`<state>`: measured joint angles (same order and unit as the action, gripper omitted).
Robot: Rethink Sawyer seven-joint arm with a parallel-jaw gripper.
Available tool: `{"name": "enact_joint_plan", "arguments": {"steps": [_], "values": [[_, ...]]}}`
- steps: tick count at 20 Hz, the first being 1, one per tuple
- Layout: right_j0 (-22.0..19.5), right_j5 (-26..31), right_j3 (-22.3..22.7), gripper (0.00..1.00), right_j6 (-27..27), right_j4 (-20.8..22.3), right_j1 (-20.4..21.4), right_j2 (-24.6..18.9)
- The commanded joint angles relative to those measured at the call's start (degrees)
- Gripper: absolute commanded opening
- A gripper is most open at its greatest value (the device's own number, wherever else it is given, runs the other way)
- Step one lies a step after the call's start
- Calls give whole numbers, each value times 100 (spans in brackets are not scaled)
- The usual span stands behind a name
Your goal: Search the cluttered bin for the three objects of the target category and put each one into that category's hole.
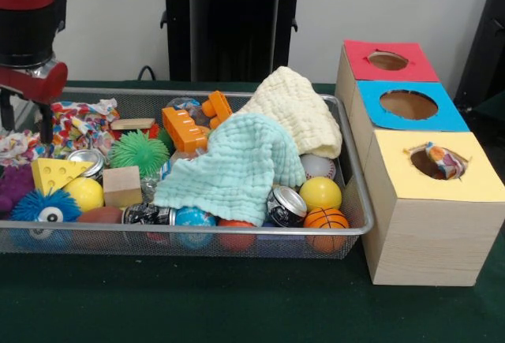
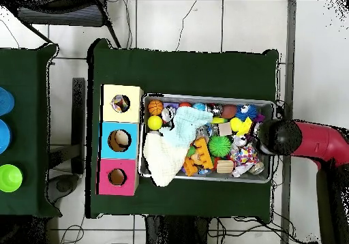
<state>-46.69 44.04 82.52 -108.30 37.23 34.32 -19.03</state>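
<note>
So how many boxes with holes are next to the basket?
3, in a row beside the wire basket: the yellow box nearest the camera, the blue box in the middle, the red box farthest.

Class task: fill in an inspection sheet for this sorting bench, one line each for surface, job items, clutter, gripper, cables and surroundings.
Surface: green table cover.
Job items: wire bin; spotted wrapper at the bin's end under the arm; another wrapper in the yellow hole.
Clutter: mint cloth, cream cloth, balls, cans, blocks.
Gripper: gripper over the bin; open.
Cables: black cable behind the bin.
Surroundings: blue hole, red hole.
</note>
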Motion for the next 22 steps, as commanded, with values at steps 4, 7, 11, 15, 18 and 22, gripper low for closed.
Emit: {"name": "enact_joint_plan", "arguments": {"steps": [4,7,11,15,18,22], "values": [[71,92,-268,100,396,232,-122,135],[61,-57,-265,100,302,273,-287,161],[31,-202,-222,100,217,285,-426,204],[48,-263,-213,100,175,325,-506,272],[38,-329,-263,100,179,356,-628,312],[185,-278,-368,100,160,528,-712,494]]}}
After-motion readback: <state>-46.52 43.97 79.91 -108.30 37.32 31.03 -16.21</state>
